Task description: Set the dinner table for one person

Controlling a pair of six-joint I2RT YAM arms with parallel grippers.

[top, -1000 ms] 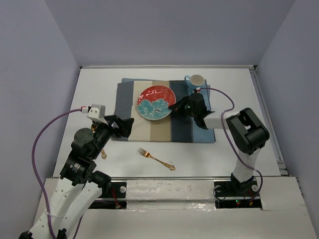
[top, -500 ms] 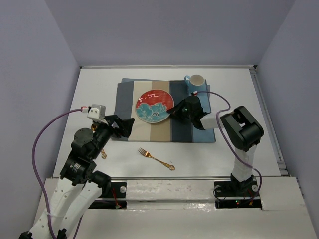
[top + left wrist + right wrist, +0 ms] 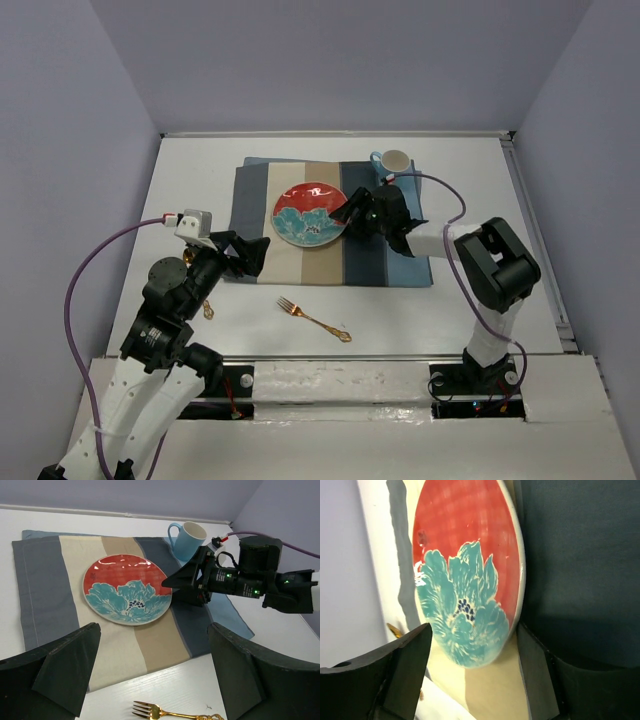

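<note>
Since the plate (image 3: 311, 213) lies flat on the mat (image 3: 253, 205) in the middle of the white table (image 3: 200, 170), and the cup (image 3: 394, 160) stands at the mat's far right corner, a good part of the job looks done. The right gripper (image 3: 347, 216) sits at the plate's right edge with jaws apart, gripping nothing, and the left gripper (image 3: 254, 252) is wide open and empty. The fork (image 3: 313, 319) lies on bare table, near, not yet by the plate.

The top external camera looks down from high at the near edge over the whole bench (image 3: 200, 165). The left wrist camera faces the plate (image 3: 127, 589) from farther off; the right wrist camera shows it close up.
</note>
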